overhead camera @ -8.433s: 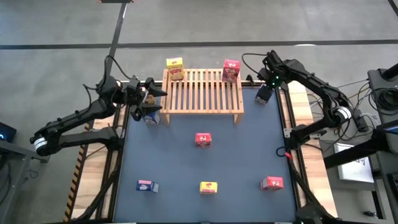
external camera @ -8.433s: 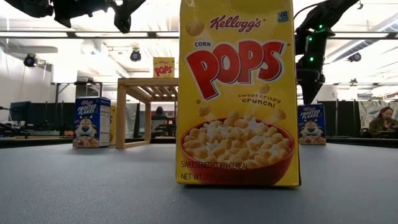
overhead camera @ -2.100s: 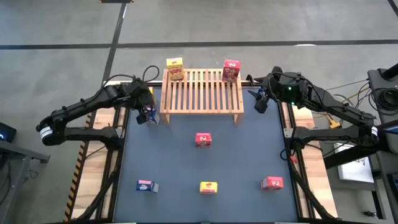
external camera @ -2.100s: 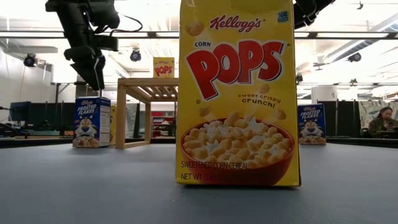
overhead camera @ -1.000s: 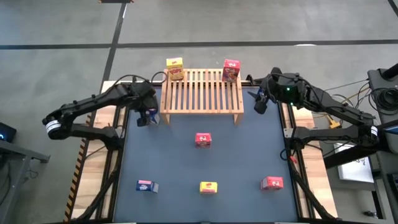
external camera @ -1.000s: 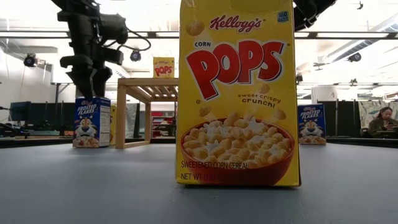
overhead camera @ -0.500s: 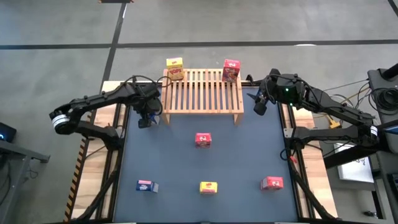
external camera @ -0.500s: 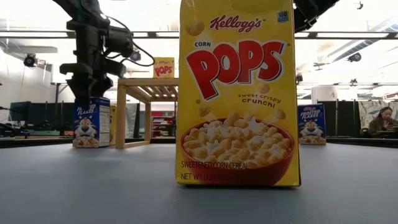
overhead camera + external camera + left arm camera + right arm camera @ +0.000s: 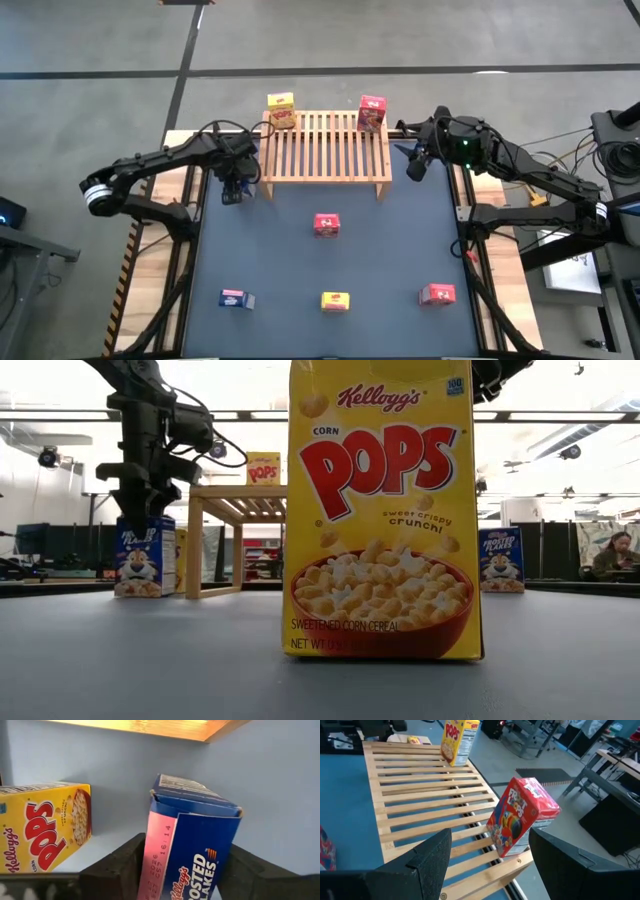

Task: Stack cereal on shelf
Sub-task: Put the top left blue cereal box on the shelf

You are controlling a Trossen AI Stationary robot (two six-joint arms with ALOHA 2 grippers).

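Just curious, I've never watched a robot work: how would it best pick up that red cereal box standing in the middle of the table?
Probably from straight above, fingers closing across the narrow sides of the red box near its top. It stands alone on the table, so nothing blocks a descent.

You've got three yellow cereal boxes (image 9: 281,108) (image 9: 335,300) (image 9: 40,825), three red cereal boxes (image 9: 371,112) (image 9: 326,224) (image 9: 438,294) and probably three blue cereal boxes (image 9: 236,298) (image 9: 192,845) (image 9: 497,560), the third only clear from table level. One shelf (image 9: 325,150). Two arms (image 9: 150,165) (image 9: 530,175).
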